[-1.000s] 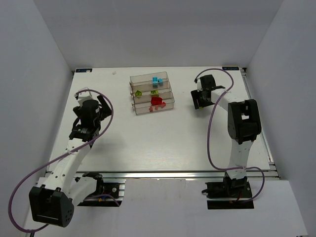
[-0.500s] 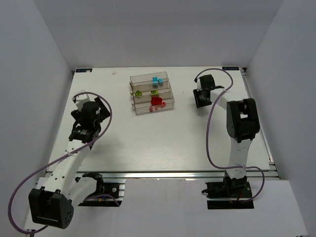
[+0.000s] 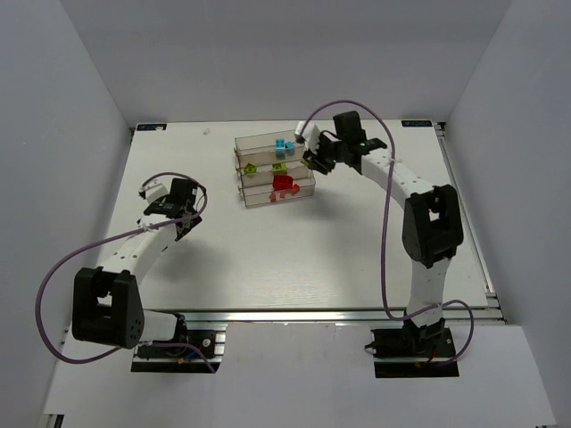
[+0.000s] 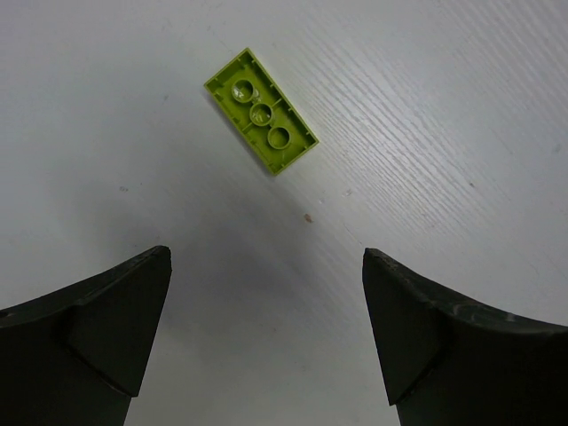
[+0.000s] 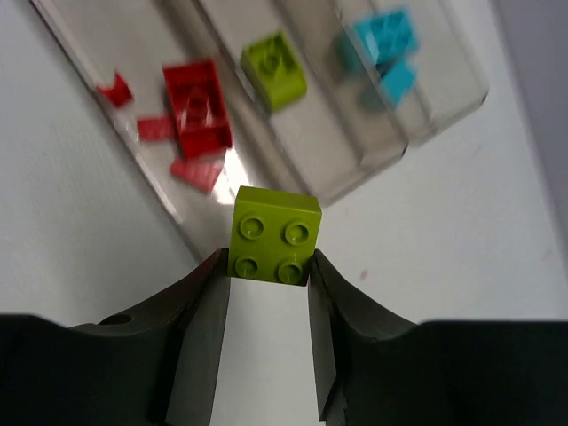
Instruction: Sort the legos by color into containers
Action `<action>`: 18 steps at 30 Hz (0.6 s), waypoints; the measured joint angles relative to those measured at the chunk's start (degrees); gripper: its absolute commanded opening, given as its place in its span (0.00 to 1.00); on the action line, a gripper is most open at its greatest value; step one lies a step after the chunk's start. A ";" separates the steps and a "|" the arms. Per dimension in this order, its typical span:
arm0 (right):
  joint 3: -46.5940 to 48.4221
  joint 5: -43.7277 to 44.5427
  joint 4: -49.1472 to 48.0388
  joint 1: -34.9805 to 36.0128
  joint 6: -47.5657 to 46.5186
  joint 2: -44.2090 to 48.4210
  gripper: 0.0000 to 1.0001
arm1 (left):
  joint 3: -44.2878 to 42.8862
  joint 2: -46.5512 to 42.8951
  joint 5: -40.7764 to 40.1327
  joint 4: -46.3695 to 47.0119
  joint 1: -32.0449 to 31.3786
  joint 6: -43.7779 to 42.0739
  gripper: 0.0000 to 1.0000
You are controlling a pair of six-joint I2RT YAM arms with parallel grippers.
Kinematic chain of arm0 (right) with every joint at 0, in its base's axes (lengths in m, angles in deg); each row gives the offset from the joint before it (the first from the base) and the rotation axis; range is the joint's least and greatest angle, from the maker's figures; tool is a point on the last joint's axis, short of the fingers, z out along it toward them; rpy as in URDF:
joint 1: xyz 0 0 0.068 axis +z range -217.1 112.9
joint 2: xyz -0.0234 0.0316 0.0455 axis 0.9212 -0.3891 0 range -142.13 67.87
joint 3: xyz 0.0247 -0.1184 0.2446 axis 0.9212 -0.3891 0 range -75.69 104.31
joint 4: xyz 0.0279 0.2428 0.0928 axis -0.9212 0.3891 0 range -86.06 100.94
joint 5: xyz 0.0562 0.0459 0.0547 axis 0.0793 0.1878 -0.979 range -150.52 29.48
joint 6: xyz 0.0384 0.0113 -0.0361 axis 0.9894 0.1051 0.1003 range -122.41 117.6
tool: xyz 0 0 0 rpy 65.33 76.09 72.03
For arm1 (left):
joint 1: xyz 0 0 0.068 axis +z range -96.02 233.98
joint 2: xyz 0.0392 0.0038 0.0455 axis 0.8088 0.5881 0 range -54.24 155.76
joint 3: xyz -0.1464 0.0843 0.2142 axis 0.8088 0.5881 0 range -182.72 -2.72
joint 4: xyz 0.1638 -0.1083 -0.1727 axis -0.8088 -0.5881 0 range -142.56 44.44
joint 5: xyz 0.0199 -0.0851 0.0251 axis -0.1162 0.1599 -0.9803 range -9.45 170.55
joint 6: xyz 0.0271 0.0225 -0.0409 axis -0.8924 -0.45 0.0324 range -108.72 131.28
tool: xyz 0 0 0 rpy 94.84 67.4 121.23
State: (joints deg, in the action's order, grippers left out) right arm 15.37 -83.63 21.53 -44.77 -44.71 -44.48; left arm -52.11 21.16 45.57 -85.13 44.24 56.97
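My right gripper [image 5: 266, 264] is shut on a yellow-green two-by-two lego [image 5: 275, 235], held in the air just off the right end of the clear containers [image 5: 330, 135]. In the top view that gripper [image 3: 318, 159] hangs beside the stepped bins [image 3: 302, 187]. Inside them lie red legos [image 5: 197, 115], two yellow-green ones [image 5: 275, 69] and cyan ones [image 5: 383, 40], each colour in its own bin. My left gripper [image 4: 266, 266] stands open low over the table, and a flat yellow-green lego [image 4: 262, 111] lies studs-down just beyond its fingertips. In the top view the left gripper [image 3: 183, 218] is at the table's left.
White walls close the table in on the left, back and right. Purple cables loop off both arms. The right arm arches over the table's back right part.
The right arm has swung left from the back right of the table to the containers' right end, its jaws having narrowed on the brick. The left arm has dropped and turned its gripper down.
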 measured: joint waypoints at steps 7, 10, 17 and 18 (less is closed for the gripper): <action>28.17 3.04 0.37 6.60 -2.73 -16.85 0.00 | -0.24 0.70 -0.46 -1.46 2.51 1.36 0.98; 33.53 5.84 -0.13 7.58 -0.90 -22.75 0.00 | -0.24 0.70 -0.52 -1.49 3.41 1.29 0.98; 28.61 8.81 0.15 7.87 1.09 -24.46 0.03 | -0.22 0.68 -0.09 -0.48 4.81 0.57 0.98; 28.59 8.92 0.13 7.87 1.20 -24.46 0.09 | -0.22 0.68 0.09 -0.39 4.92 0.46 0.98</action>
State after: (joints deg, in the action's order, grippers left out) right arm 43.96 -74.72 21.66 -36.91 -43.51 -68.94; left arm -52.33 21.83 45.66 -85.53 49.16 57.43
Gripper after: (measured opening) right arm 0.428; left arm 0.979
